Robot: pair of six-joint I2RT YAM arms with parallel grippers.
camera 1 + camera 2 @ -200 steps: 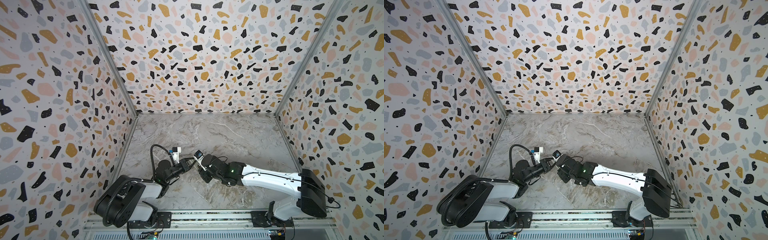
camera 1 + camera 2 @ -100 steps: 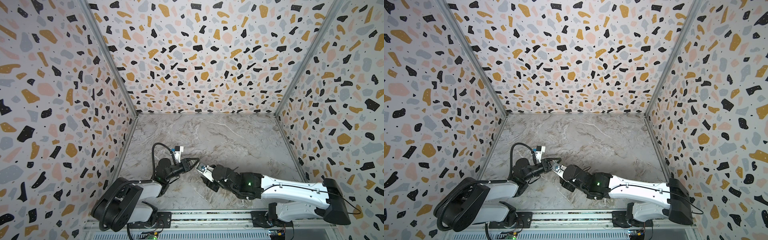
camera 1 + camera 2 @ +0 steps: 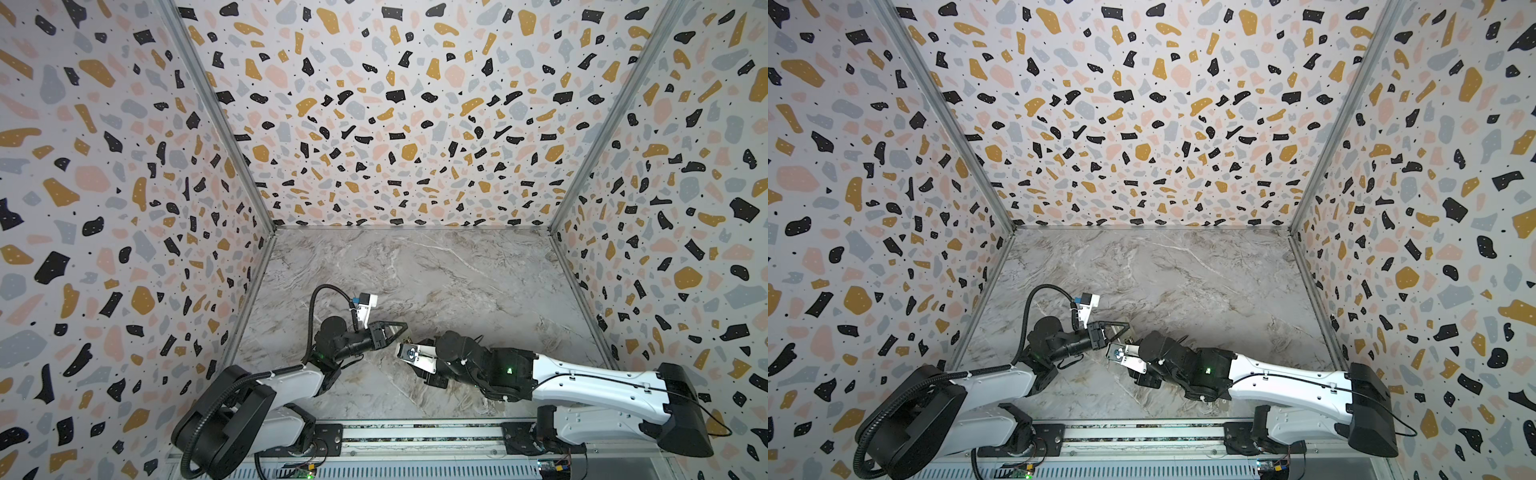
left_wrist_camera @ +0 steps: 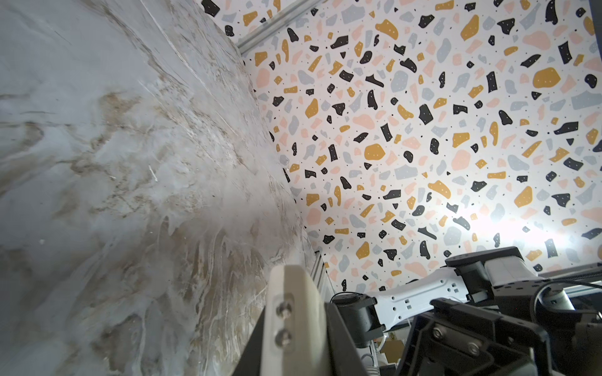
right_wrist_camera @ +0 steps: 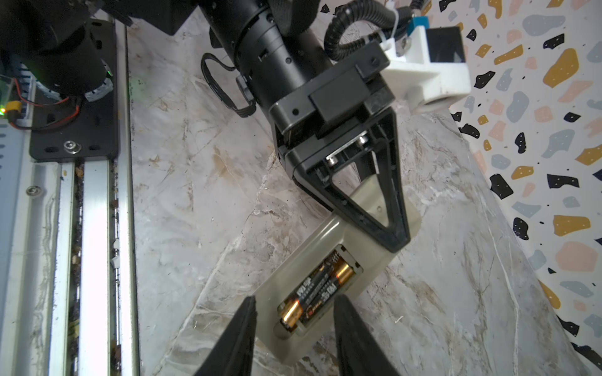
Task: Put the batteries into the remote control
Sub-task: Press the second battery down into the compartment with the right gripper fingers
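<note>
The remote control [image 5: 325,234] is held back up above the marble table, pale and slim, with its compartment uncovered. Two batteries [image 5: 317,286], dark with gold-copper ends, lie side by side inside that compartment. My left gripper [image 5: 395,241] is shut on the remote's far end, one black triangular finger pressed on top. At the battery end my right gripper [image 5: 294,302] is open, one black finger on each side of the remote, touching neither side. In both top views the two grippers meet near the table's front, left gripper [image 3: 401,329] facing right gripper [image 3: 409,347]; the remote is mostly hidden beneath them.
The aluminium front rail [image 5: 94,260] and the left arm's base plate [image 5: 71,136] run close beside the remote. Terrazzo-patterned walls [image 3: 395,124] enclose the marble table [image 3: 436,282] on three sides. The right arm [image 3: 582,382] stretches along the front edge.
The right arm has risen a little and drawn its gripper toward the front edge. The left gripper has stayed shut on the remote, shifting only slightly.
</note>
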